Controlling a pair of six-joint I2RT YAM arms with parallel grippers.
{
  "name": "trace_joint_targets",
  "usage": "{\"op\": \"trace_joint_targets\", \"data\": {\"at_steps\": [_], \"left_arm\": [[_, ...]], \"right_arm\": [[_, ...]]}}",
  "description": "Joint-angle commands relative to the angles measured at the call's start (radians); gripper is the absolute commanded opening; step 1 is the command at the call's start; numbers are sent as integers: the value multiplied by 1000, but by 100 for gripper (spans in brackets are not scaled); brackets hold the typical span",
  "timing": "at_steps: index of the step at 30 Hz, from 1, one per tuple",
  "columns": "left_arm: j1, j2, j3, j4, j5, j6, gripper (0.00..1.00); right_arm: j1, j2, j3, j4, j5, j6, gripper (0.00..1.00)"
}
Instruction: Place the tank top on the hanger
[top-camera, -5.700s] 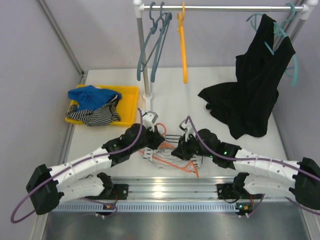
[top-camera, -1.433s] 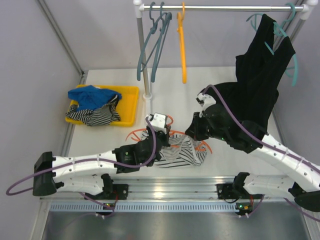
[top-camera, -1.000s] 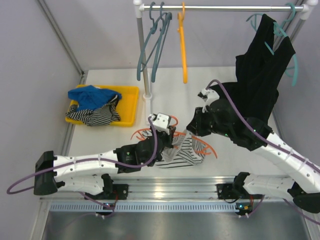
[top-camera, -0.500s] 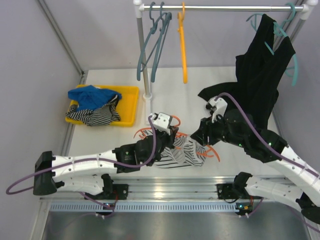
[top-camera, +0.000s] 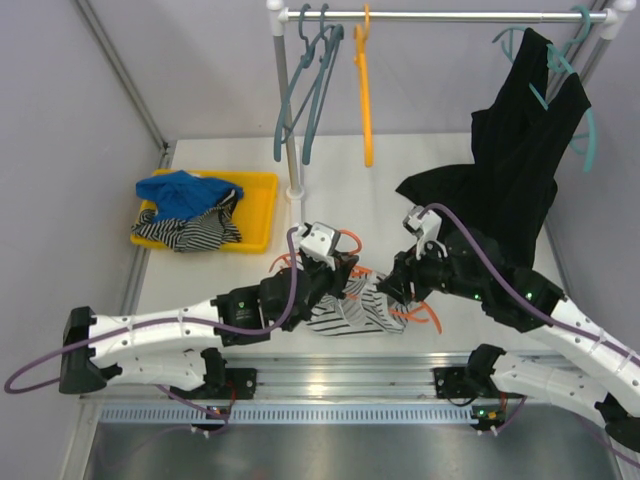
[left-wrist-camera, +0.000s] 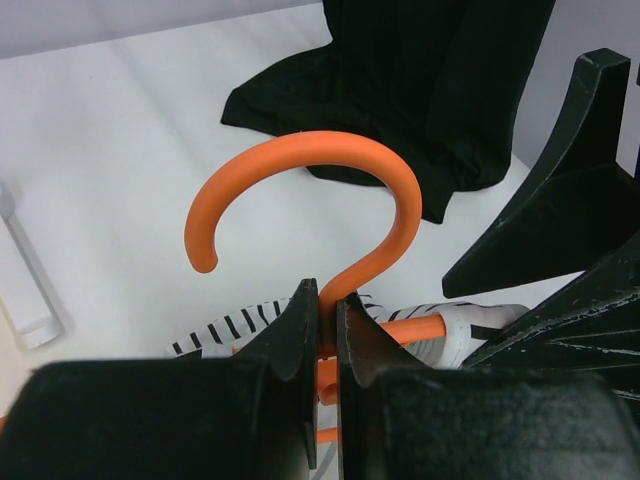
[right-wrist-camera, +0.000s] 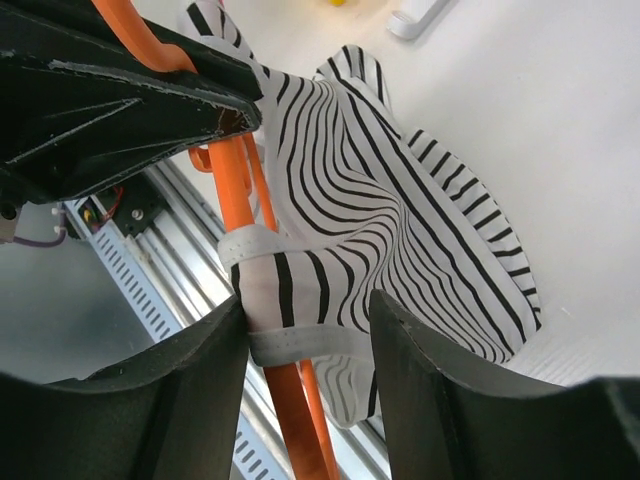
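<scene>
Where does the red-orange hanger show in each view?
Top external: hanger mid-table, between the arms.
Left wrist: hanger centre frame, neck in the left pincer.
Right wrist: hanger bar runs down the left.
Shared landmark: the tank top.

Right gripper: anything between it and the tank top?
Nothing visible. The right gripper stands open with the tank top strap between its jaws, looped over the hanger arm. The left gripper, clamped on the hanger neck, sits off to one side.
</scene>
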Motion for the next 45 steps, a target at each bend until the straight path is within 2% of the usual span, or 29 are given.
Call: {"op": "trace_joint_targets", "data": {"at_steps": [1, 10, 11, 12, 14, 15, 17, 18, 19, 21, 22, 26, 29, 34, 45], "left_arm": [[-4, -21, 59, 28, 31, 3, 0], [-4, 12, 102, 0, 56, 7, 0], [-4, 15, 105, -1, 57, 10, 0], [-4, 16, 113, -1, 59, 10, 0], [-3, 24, 119, -4, 67, 13, 0], [-4, 27, 127, -4, 68, 13, 0], [-3, 35, 131, -6, 74, 13, 0], [-4, 36, 136, -6, 74, 15, 0], [-4, 38, 141, -11, 76, 13, 0], [-4, 42, 150, -20, 71, 13, 2], [-4, 44, 151, -20, 68, 13, 13], [-4, 41, 170, -30, 68, 7, 41], [-4, 38, 194, -58, 74, 13, 52], [-4, 1, 220, -99, 97, 26, 56], [-4, -110, 233, -172, 77, 32, 56]], "right_arm": [[-6, -8, -5, 93, -46, -23, 50], [-6, -27, -22, 102, -66, -30, 50], [-6, -29, -30, 105, -71, -24, 47], [-5, -34, -34, 113, -72, -21, 38], [-5, -38, -45, 130, -74, -7, 31], [-5, -40, -48, 134, -74, -4, 23], [-3, -40, -56, 140, -71, 2, 16], [-2, -40, -59, 139, -69, 3, 4], [-2, -44, -61, 140, -68, 6, 0], [1, -63, -71, 151, -59, 13, 0], [3, -72, -76, 154, -57, 14, 0], [3, -126, -94, 150, -5, 19, 0], [3, -159, -94, 133, 24, 31, 0], [3, -221, -99, 113, 86, 66, 0], [1, -353, -111, 96, 378, 195, 0]]}}
